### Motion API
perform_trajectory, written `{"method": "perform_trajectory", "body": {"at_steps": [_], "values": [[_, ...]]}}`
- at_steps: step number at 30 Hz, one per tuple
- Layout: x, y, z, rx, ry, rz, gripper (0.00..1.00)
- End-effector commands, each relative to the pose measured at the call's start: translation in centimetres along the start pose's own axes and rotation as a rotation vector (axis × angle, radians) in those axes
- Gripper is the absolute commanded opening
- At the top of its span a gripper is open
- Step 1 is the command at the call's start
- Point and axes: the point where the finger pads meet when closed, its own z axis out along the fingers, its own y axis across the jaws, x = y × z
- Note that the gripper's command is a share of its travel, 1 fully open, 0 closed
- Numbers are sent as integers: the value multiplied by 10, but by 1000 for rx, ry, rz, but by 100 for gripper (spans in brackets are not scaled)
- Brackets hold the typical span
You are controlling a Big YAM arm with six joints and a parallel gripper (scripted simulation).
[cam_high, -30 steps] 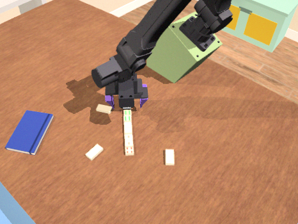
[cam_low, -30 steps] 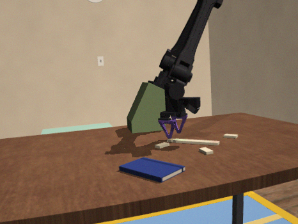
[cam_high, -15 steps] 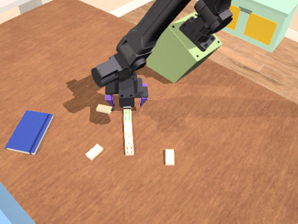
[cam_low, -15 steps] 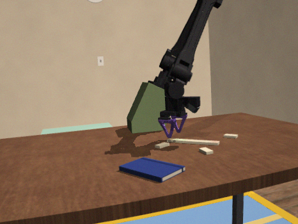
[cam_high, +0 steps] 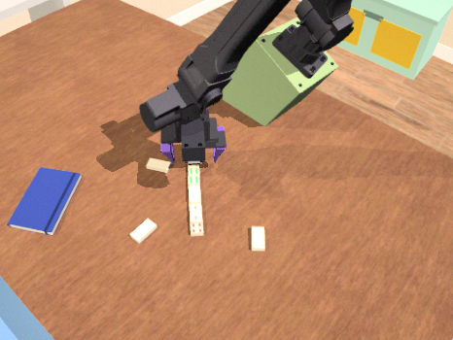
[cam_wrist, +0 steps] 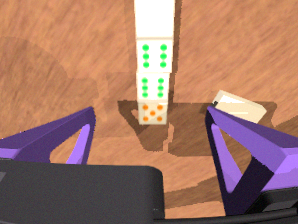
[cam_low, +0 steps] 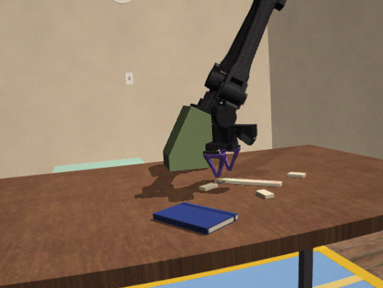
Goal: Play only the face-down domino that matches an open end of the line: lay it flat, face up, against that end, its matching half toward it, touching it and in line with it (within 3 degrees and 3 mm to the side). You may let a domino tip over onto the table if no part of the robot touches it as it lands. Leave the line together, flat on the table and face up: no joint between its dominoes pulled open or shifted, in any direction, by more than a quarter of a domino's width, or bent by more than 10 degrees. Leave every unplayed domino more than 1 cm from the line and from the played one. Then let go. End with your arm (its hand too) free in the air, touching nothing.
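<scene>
The line of face-up dominoes (cam_high: 194, 201) runs straight across the table; it also shows in the exterior view (cam_low: 251, 181). In the wrist view its near end (cam_wrist: 153, 111) shows an orange-pip half, then two green six-pip halves (cam_wrist: 152, 70). My gripper (cam_high: 193, 157) hovers open and empty just above that far end, with its purple fingers to either side of the line (cam_wrist: 149, 112). A face-down domino (cam_high: 157, 165) lies beside the left finger, apart from the line; it also shows in the wrist view (cam_wrist: 237, 106). Two more face-down dominoes (cam_high: 143, 230) (cam_high: 258, 238) lie near the other end.
A blue notebook (cam_high: 45, 199) lies at the left. A green box (cam_high: 269, 83) stands behind the arm. A pale green cabinet with yellow panels (cam_high: 396, 34) is off the table at the back right.
</scene>
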Motion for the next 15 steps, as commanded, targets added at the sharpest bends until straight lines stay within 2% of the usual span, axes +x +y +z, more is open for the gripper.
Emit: {"method": "perform_trajectory", "body": {"at_steps": [1, 8, 9, 15], "values": [[-2, -7, -12, 24, -17, -2, 93], [-2, -7, -12, 24, -17, -2, 93], [-2, -3, -11, 11, -8, -3, 93], [-2, -5, -54, 19, -14, -3, 93]]}}
